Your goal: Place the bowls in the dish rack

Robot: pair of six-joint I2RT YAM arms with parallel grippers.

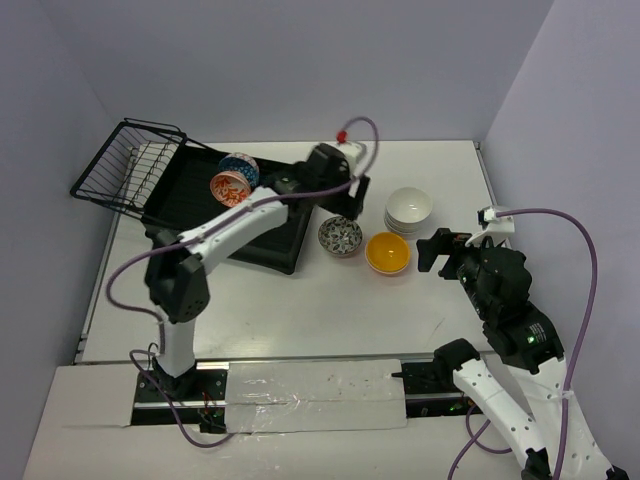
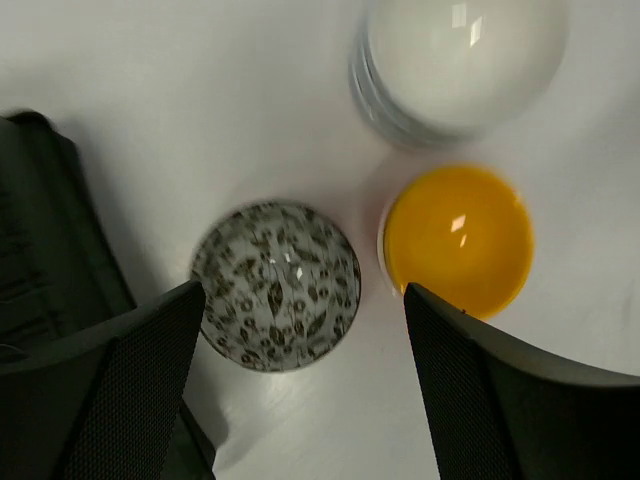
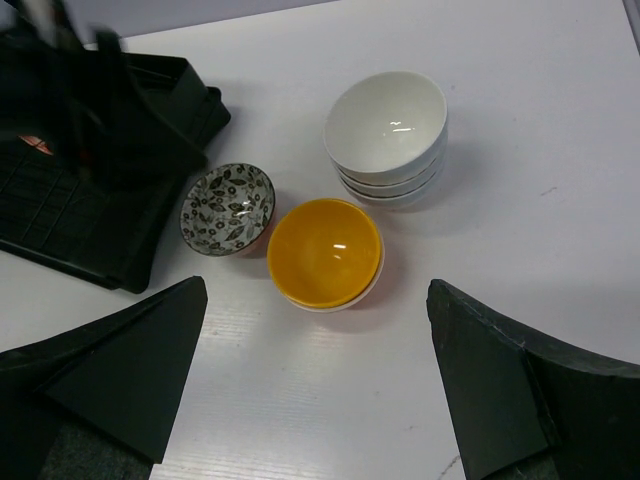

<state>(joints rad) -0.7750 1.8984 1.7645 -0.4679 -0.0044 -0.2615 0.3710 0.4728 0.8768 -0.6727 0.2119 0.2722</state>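
Left wrist — pincer [image 2: 302, 300] above patterned bowl [image 2: 275, 285]

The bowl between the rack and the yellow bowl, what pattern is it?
The bowl has a dark grey leafy print, clearest in the left wrist view.

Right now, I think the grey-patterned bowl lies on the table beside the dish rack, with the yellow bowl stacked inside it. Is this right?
Not quite. The yellow bowl is not stacked inside the grey-patterned bowl; it stands next to it on the table, as the right wrist view shows. The grey-patterned bowl does lie on the table beside the dish rack.
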